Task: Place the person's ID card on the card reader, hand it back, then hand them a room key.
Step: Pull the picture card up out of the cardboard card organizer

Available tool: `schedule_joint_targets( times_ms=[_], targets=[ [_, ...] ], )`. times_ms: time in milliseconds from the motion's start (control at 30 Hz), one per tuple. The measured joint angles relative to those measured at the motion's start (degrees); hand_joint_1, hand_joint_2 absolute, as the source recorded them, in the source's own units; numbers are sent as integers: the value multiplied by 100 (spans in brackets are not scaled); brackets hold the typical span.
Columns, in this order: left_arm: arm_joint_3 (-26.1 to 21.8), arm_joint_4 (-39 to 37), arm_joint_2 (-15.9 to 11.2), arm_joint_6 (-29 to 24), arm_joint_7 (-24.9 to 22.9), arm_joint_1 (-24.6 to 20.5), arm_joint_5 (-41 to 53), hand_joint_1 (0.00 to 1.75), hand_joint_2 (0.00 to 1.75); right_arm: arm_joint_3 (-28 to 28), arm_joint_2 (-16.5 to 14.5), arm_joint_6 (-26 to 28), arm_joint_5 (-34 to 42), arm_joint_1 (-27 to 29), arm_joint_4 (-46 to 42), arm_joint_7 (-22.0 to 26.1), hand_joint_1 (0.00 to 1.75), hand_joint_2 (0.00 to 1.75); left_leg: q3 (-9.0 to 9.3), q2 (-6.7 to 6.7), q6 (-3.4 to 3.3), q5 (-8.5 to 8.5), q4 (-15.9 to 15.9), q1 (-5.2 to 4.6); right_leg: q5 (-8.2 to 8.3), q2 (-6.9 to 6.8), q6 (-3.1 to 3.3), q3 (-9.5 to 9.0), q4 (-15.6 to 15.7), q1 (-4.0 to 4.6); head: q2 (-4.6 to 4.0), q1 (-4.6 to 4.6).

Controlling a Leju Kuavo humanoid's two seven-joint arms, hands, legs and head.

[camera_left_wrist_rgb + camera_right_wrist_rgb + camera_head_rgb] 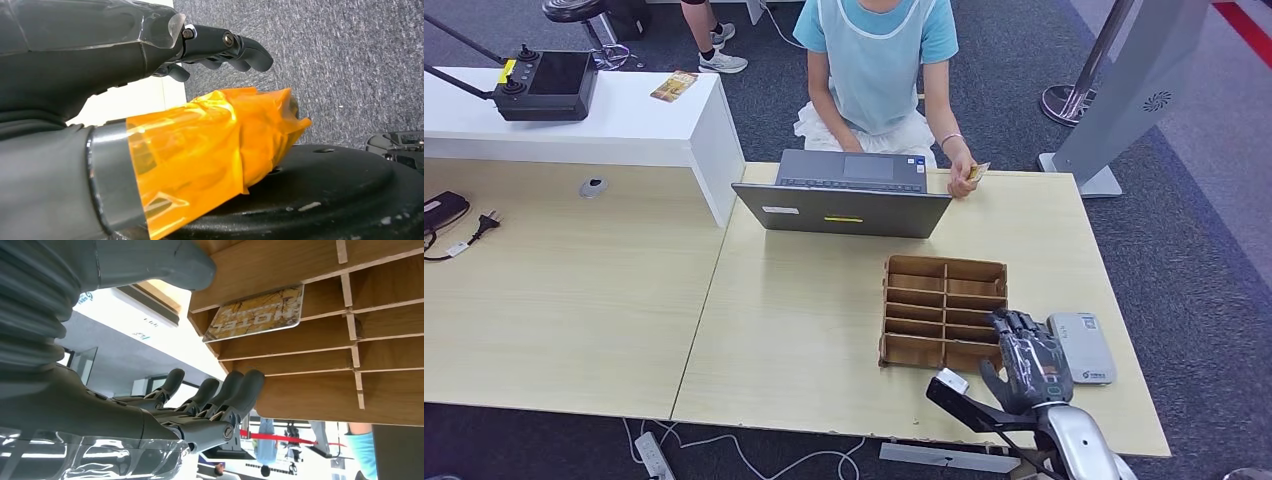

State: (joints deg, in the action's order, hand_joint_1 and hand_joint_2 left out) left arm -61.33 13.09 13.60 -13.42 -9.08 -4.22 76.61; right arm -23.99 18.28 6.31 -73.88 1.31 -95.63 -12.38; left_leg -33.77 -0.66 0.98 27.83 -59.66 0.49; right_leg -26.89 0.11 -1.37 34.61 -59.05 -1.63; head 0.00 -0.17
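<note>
Surface: pale wood counter (564, 300), two slabs butted together, with a white raised block (624, 125) at the far left carrying a black controller (546, 85) and a small card (674, 86). Dark grey carpet (1204, 270) around it; a grey stand (1129, 95) at the far right.

Left to right on the counter: black plug and cable (469, 232), open grey laptop (844, 195), wooden slotted rack (944, 312), white card reader (1083, 347).

A person (874, 70) in a light blue top sits behind the laptop, well beyond the fingers, holding the ID card (978, 172) in one hand (962, 180) at the counter's far edge.

Right hand (1027, 362): fingers (1016, 326) straight and apart, holding nothing, tips at the rack's near right corner, reader just to their right.

Right wrist view adds: a room key (257, 314) printed "HOTEL" lying in a rack (320, 365) slot, just past the fingertips (250, 382), not touched.

Left wrist view: left hand (125, 75) over carpet, fingers (240, 50) curled slightly, nothing held, thumb wrapped in orange tape (210, 145).
</note>
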Motion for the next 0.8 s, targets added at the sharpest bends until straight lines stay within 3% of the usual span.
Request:
schedule_joint_targets(
  times_ms=[333, 433, 567, 800],
  targets=[
    [-1, 0, 4, 0, 9, -2, 1, 0, 0, -64, -74, -14, -5, -129, 113, 27, 72, 175, 0, 0, 0, 0, 0, 0, 0, 0, 0, 0, 0, 0, 0, 1],
    [-1, 0, 4, 0, 10, -2, 4, 0, 0, -87, -95, -17, -4, -167, 152, 34, 91, 175, 0, 0, 0, 0, 0, 0, 0, 0, 0, 0, 0, 0, 0, 1],
    [-1, 0, 4, 0, 10, -2, 7, 0, 0, -116, -103, -17, -4, -210, 208, 36, 132, 175, 0, 0, 0, 0, 0, 0, 0, 0, 0, 0, 0, 0, 0, 1],
    [-1, 0, 4, 0, 10, -2, 4, 0, 0, -134, -108, -14, -4, -231, 276, 36, 143, 175, 0, 0, 0, 0, 0, 0, 0, 0, 0, 0, 0, 0, 0, 1]
  ],
)
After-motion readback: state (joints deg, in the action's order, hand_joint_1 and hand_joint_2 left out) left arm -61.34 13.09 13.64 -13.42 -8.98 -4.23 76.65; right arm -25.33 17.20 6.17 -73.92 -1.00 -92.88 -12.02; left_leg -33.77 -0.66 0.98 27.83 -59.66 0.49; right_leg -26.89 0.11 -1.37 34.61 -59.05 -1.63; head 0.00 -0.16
